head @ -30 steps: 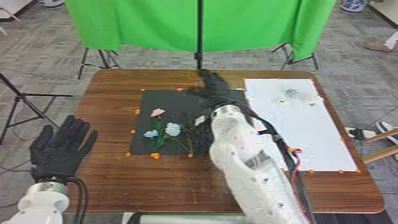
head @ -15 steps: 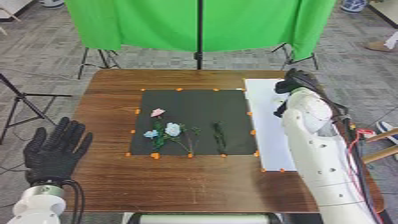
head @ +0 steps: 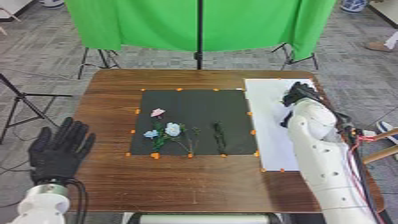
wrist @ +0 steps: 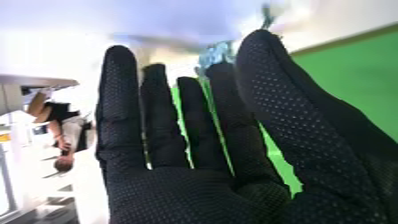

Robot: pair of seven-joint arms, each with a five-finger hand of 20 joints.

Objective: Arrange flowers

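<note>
At the left side of the bench (head: 195, 185), my left hand (head: 60, 152) is open, its fingers straight and slightly fanned, the thumb out from them. To its right, well apart from it, a black mat (head: 191, 107) lies on the bench with orange marks (head: 155, 156) along its edges. On the left part of the mat I see a pink flower (head: 157, 112); nearer to me and a little to its left is a small blue flower (head: 151, 133), and just to the right of that a larger pale blue flower (head: 172, 129), with green stems running toward me. Farther right on the same mat, apart from those blooms, a dark green sprig (head: 219, 137) lies lengthwise.

Beside the mat is a white sheet (head: 275, 135), and my right hand (head: 302, 95) is over its far part. In the right wrist view my right hand (wrist: 178, 192) is open, the fingers straight with gaps between them and the thumb held apart. Close by the fingertips there is what looks like a pale blue bloom (wrist: 216, 52), partly hidden; I can't tell whether I touch it. A green cloth (head: 151, 30) hangs beyond the bench.
</note>
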